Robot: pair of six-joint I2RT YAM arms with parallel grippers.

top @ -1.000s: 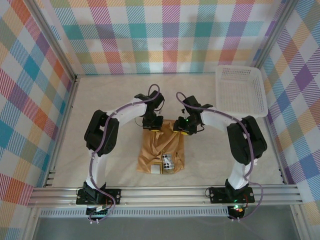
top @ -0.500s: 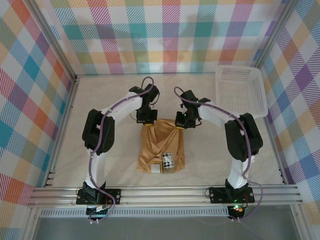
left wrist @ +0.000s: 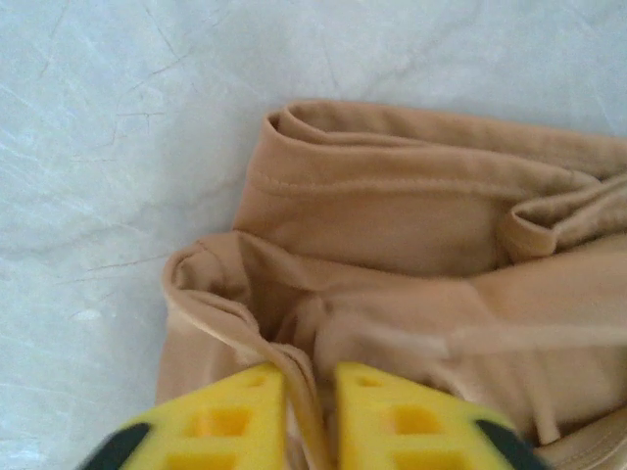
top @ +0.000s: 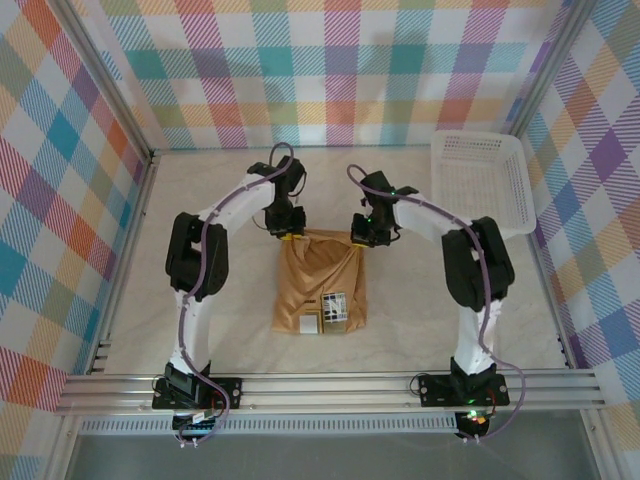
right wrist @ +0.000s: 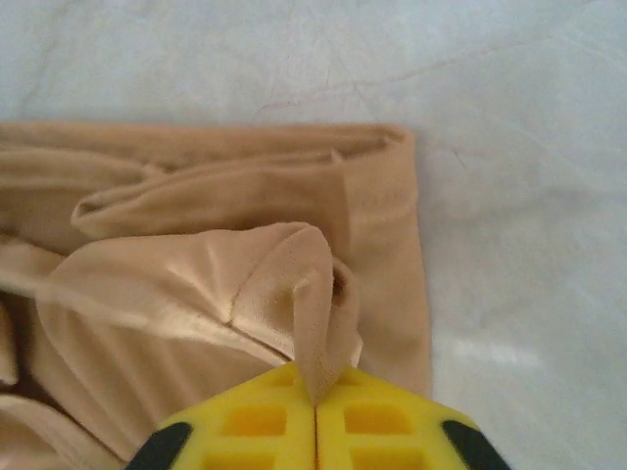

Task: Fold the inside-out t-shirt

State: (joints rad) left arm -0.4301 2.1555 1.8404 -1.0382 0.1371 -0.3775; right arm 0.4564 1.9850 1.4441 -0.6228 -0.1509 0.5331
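While top cam gives t-shirt (top: 318, 280) w/ white label (top: 309, 323), wrist cams give L end effector (left wrist: 310, 392) narrow around a fold; R end effector (right wrist: 314, 403) clamping fabric peak.

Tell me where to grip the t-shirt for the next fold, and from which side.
Take the t-shirt at its two far corners, upper layer only, coming down from above over the far edge. It is a folded rectangle drawn up at its far corners, so the middle offers little to pinch, while each far corner has a raised fold that stands up.
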